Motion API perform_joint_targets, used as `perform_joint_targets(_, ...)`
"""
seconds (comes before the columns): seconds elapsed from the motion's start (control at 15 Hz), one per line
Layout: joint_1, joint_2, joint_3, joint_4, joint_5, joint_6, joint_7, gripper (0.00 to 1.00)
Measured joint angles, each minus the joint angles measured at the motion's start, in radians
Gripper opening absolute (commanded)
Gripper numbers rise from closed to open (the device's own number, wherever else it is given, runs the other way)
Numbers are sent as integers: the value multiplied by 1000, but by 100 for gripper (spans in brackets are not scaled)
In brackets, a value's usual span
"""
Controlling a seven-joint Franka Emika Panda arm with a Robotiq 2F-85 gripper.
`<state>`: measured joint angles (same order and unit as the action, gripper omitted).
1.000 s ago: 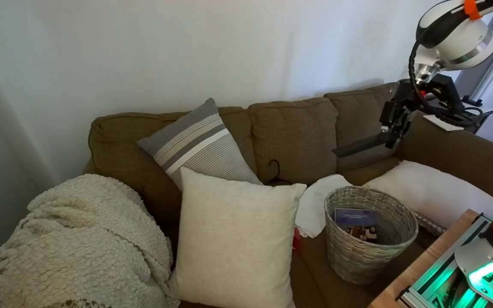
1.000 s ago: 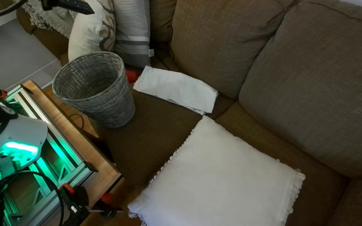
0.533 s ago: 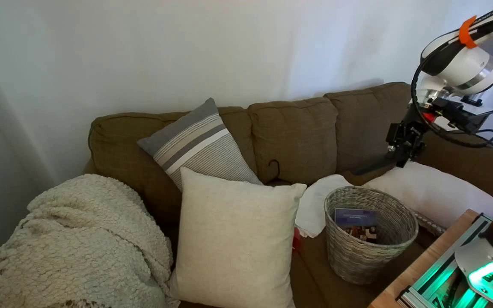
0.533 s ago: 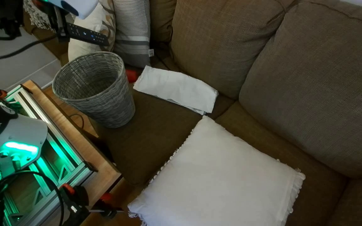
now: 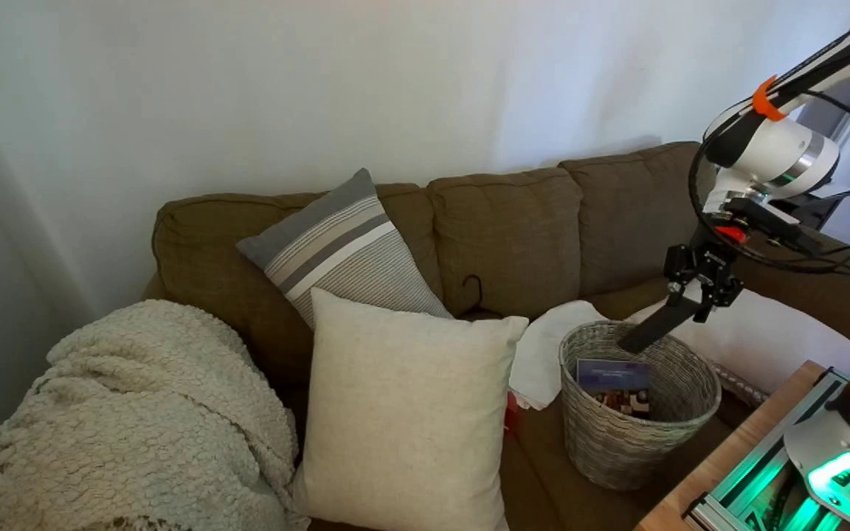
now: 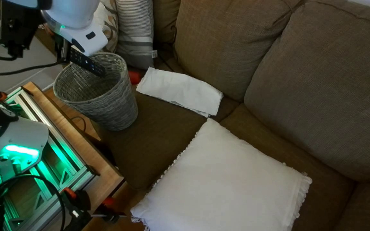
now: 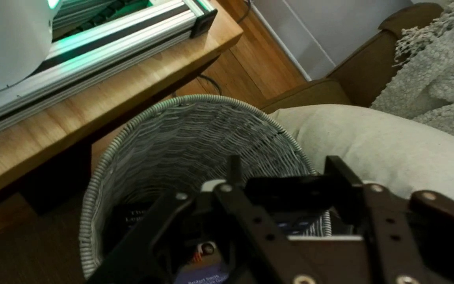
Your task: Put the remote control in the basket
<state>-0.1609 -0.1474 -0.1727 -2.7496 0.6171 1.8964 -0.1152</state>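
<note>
Near-black, the remote control [image 5: 659, 324] hangs clamped in the gripper [image 7: 284, 175], in an exterior view pointing to eight o'clock over the mouth of the basket [image 5: 613, 457]. Placing seems in hand; the next move probably calls for lowering it, then letting go. Inside, toward nine o'clock, lie what look like books [image 5: 612, 375]

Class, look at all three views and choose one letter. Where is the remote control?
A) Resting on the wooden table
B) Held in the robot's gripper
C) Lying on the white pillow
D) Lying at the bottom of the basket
B: in both exterior views the remote control juts out from the gripper, its free end seen against the open mouth of the basket.
</note>
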Motion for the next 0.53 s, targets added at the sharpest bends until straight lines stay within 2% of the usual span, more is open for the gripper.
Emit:
perform_joint_targets(0.13, 0, 36, -5, 3, 31, -6, 15, 100)
perform_joint_targets(0.33, 0, 63, -6, 30, 73, -7, 5, 100)
perform_joint_targets(0.53, -1, 24, -12, 122, 128, -46, -28, 100)
